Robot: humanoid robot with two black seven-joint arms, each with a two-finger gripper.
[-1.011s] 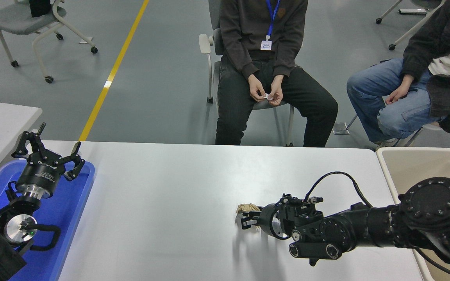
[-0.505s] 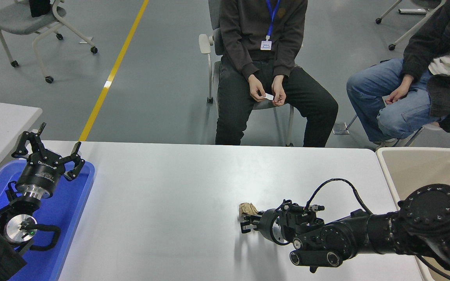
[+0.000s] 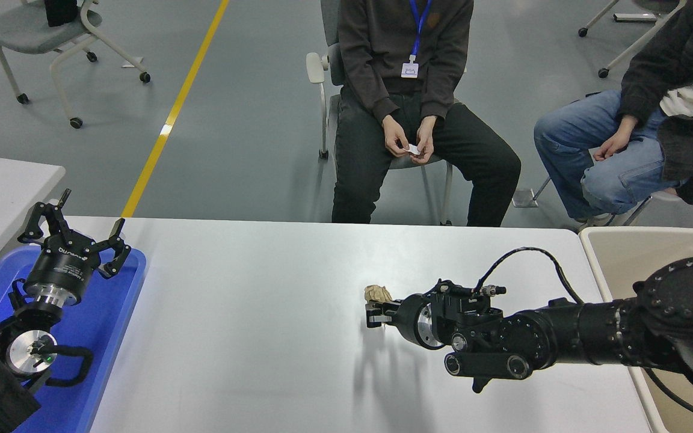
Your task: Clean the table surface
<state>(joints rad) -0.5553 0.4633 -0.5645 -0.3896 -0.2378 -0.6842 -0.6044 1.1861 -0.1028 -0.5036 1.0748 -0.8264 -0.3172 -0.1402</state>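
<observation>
- Raised since the earlier frame, the right gripper (image 3: 376,305) is now seen clear of the table surface (image 3: 250,313), its shadow cast below.
- A crumpled brown paper wad (image 3: 378,293) is clenched in it, above the tabletop's middle.
- The left gripper (image 3: 76,236) is parked spread wide over the blue tray (image 3: 103,325).
- A beige bin (image 3: 635,255) is set at the table's right end.

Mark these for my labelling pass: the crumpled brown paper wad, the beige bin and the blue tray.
crumpled brown paper wad (image 3: 378,293), head view, its top left bulge.
beige bin (image 3: 593,252), head view, near left rim.
blue tray (image 3: 112,313), head view, bare floor by its right wall.
</observation>
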